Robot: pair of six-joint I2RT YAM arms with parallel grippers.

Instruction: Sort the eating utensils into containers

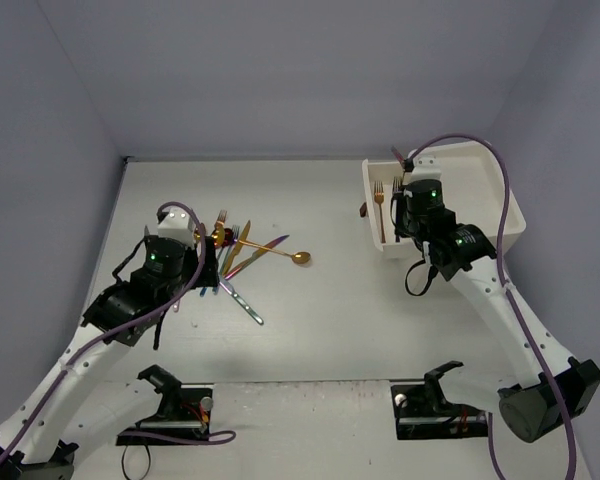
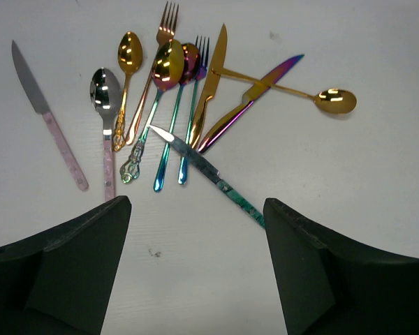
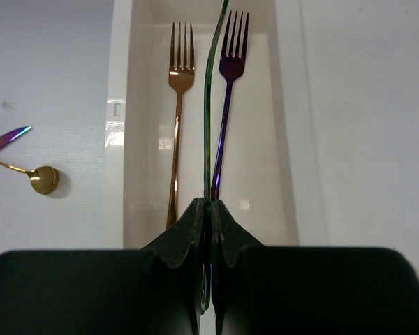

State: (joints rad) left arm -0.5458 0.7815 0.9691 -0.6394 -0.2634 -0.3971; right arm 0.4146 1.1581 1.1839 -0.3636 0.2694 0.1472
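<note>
**Operator:** Status of the sort?

**Technician:** Early stage. Two pieces lie side by side in the open drawer [image 3: 283,105]: a gold fork [image 3: 179,105] and a purple fork [image 3: 228,91]. A third piece, a slim green-tinted utensil [image 3: 208,105], hangs over that drawer, pinched edge-on between the right fingers [image 3: 185,230]; its type cannot be told from this angle. About eleven pieces lie in a loose fan on the surface [image 2: 349,181]; they are spoons, knives and forks, several overlapping. At one edge of the fan is the bowl of a gold spoon [image 2: 335,100]; at the other edge is a pink-handled knife [image 2: 49,118].

**Operator:** Left arm?

**Technician:** The left fingers [image 2: 77,265] are spread wide and hold nothing; they hover above the fan, near a green-handled knife [image 2: 209,171]. Judgement: release over the drawer comes next; the bulk of the work is not yet done.

**Operator:** Brands, labels, writing?

**Technician:** None readable in any view.
</note>
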